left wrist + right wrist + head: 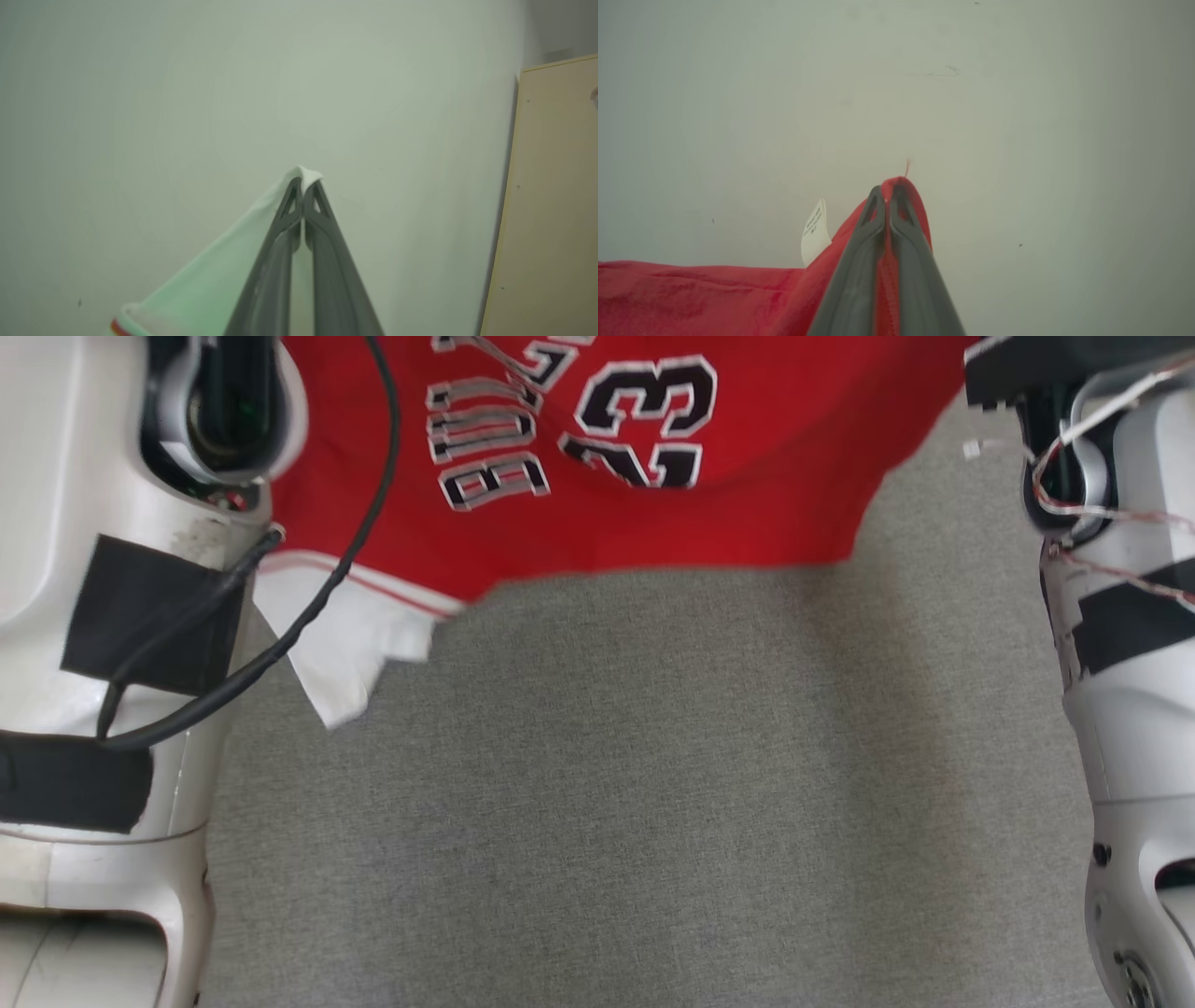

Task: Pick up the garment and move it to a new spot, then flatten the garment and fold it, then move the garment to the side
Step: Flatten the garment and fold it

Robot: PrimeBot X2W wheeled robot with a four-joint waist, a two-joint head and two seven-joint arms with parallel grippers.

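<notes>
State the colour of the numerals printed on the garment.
The numerals are black with a white outline, on the red garment; the head view shows them best.

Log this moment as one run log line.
phase: garment lifted | left gripper: shut on white edge | right gripper: shut on red edge

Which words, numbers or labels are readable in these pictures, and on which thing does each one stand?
"23": black digits with a white outline, sideways in the head view, on the red jersey.
"BULL": beside the number on the same jersey, also sideways; the following letters are cut off by the picture's top edge.
Unreadable: dark print on the white tag beside the red fabric in the right wrist view; it is too small to read.
</notes>
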